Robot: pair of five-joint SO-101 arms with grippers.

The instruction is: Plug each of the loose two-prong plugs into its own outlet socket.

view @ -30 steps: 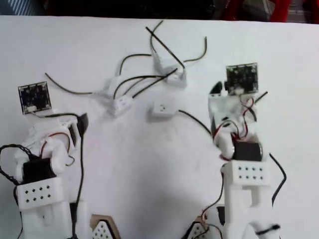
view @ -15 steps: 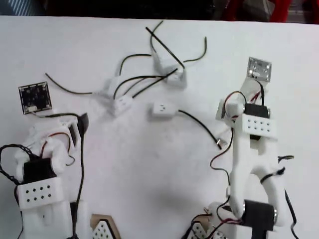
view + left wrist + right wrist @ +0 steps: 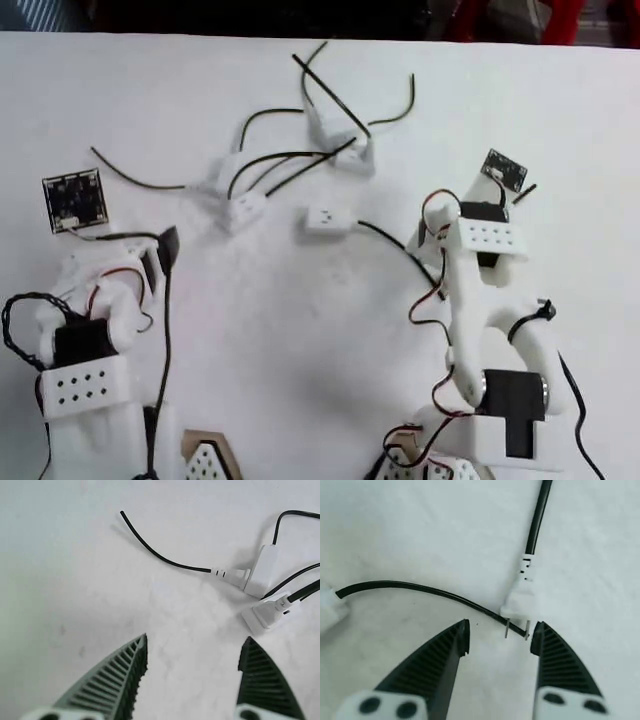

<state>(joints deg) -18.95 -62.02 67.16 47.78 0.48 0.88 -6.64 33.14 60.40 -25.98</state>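
The left arm and the right arm are built of white printed plastic with black motor blocks. Thin red and black wires loop along them, and flat white plates are dotted with rows of small round holes. Each wrist bears a small dark square circuit board. The left gripper and right gripper have dark, ribbed, pointed fingers on white bases.

Two robot arms, left arm and right arm, with one gripper apiece: left gripper, right gripper, two ribbed fingers each. Two square circuit boards, one per wrist. One loose plug with two prongs. One outlet socket apart from the tangle; two white connector bodies beside each other. Black cords overlapped, at least five, exact number uncertain.
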